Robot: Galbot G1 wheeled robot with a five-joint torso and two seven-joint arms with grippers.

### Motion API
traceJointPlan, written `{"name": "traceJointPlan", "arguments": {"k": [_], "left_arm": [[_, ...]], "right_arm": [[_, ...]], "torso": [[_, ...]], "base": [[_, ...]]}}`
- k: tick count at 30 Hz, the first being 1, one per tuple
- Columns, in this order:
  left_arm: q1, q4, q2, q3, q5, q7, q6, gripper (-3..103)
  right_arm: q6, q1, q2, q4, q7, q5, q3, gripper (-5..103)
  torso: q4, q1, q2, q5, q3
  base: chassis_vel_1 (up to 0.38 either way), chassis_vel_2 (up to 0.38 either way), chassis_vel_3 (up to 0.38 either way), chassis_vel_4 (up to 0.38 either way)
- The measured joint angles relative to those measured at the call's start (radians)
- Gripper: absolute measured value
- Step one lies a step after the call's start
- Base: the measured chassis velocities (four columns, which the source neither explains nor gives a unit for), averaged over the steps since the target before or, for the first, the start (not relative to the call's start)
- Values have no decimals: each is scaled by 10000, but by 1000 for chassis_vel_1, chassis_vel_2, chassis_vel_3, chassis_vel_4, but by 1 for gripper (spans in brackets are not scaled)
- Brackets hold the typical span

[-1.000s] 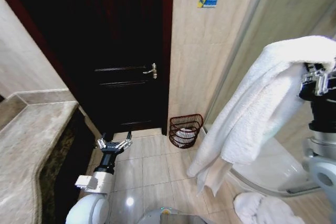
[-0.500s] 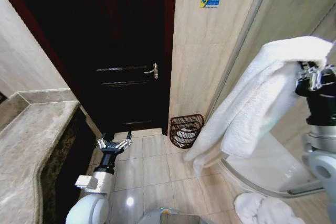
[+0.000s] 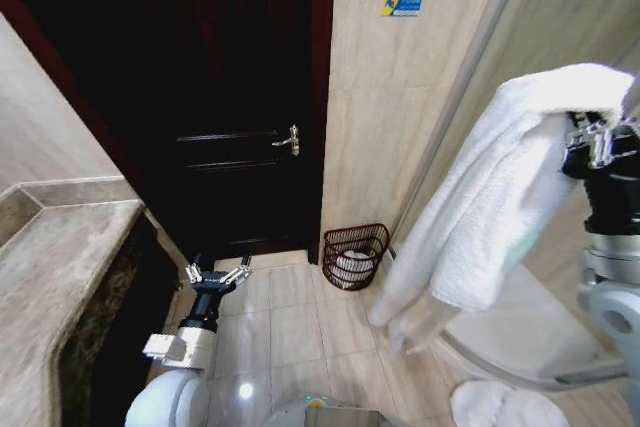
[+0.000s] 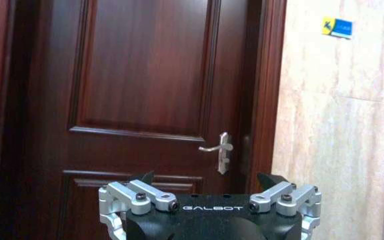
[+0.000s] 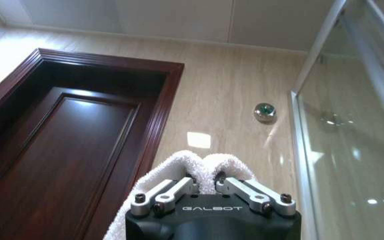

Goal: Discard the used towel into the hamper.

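left hand: low, spread | right hand: raised, clamped

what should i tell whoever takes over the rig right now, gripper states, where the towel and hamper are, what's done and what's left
Right gripper: shut on the white towel, held high on the robot's right; the towel hangs down nearly to the floor tiles.
Left gripper: open, holding nothing, low in front of the base, pointing at the dark wooden door.
Hamper: on the floor ahead, against the wall just right of the door frame, with something white already in it.
Another white towel lies on the floor at lower right.
Done: towel picked up.
Left: bring it over the hamper and drop it in.
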Motion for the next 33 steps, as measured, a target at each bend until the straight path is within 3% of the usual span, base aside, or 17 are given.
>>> {"name": "traceJointPlan", "arguments": {"k": [3,5,8,20,28,33], "left_arm": [[-2,0,0,3,0,3,0,100],[-2,0,0,2,0,1,0,100],[-2,0,0,3,0,1,0,100],[3,0,0,2,0,1,0,100],[0,-1,0,2,0,1,0,100],[0,0,0,2,0,1,0,100]], "right_arm": [[5,260,-272,-27,25,180,4,8],[6,417,-434,-100,19,249,23,8],[8,637,-824,-299,-69,498,121,8],[219,1110,-1863,-1086,-490,909,277,8],[422,2025,-2771,-2437,-942,994,-200,8],[511,2130,-2961,-2715,-975,1117,-237,8]], "torso": [[-9,5,-3,-2,2],[2,12,-6,5,5],[-1,14,-7,-2,5],[-6,-13,4,1,-3],[-2,1,-1,0,1],[-4,0,-1,0,1]], "base": [[-249,226,232,-259],[-205,214,201,-149],[-159,128,83,-43],[17,-14,-14,14],[0,0,0,0],[0,0,0,0]]}}
